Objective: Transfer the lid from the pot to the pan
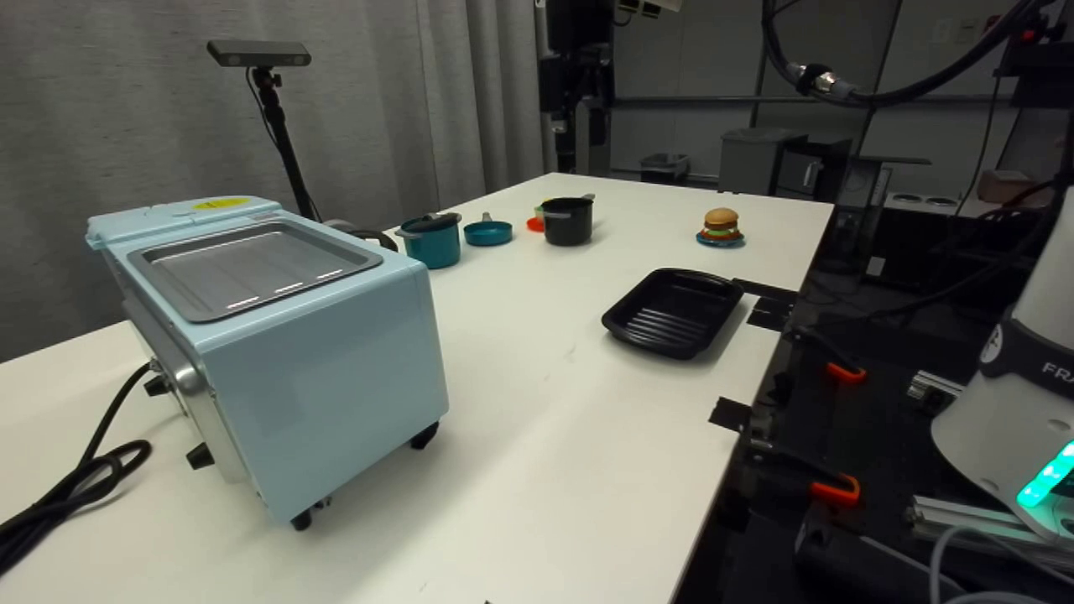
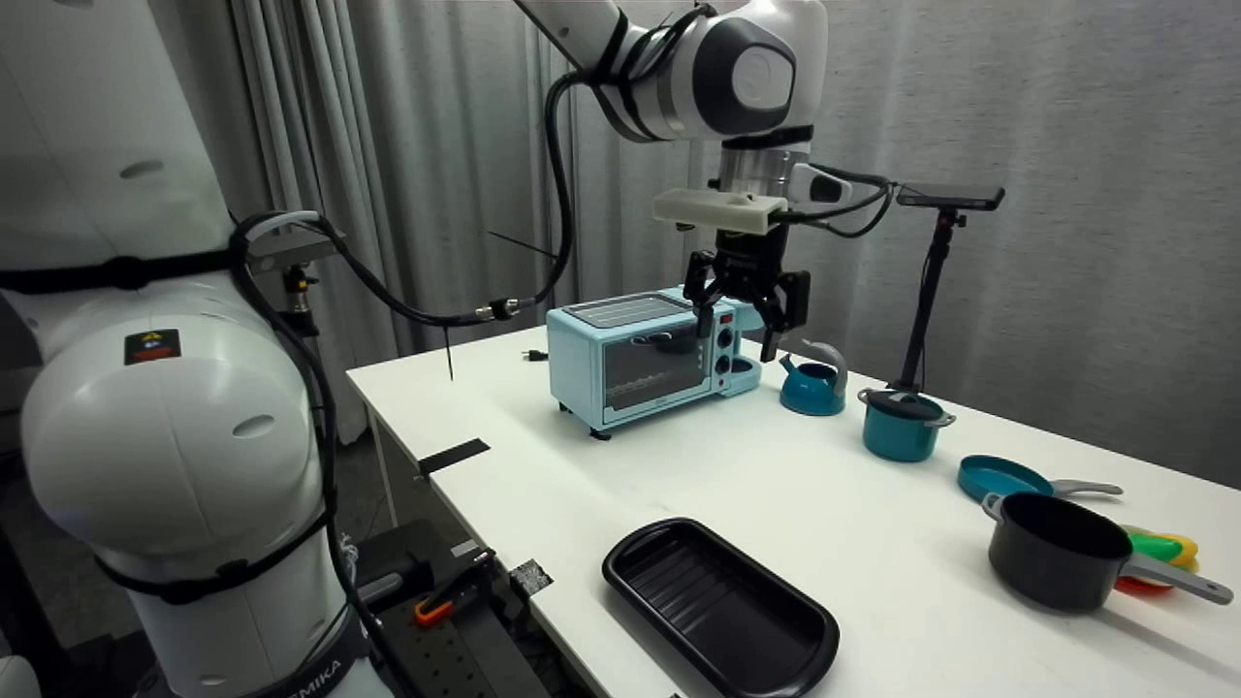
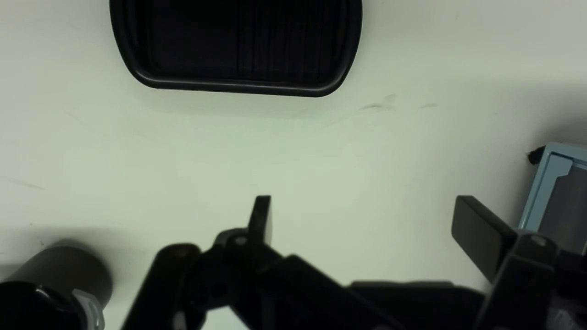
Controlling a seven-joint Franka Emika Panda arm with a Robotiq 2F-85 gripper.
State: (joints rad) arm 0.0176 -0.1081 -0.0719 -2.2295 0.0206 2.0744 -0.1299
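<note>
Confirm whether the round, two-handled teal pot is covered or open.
Covered: a dark round lid tops the pot in both exterior views; how level it sits is unclear.

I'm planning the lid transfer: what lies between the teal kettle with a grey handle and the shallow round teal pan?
An exterior view shows the deep round teal pot with its dark round lid on top, standing between the kettle and the pan.

Wrist vw: end effector cut off @ btm, blk tray @ top.
</note>
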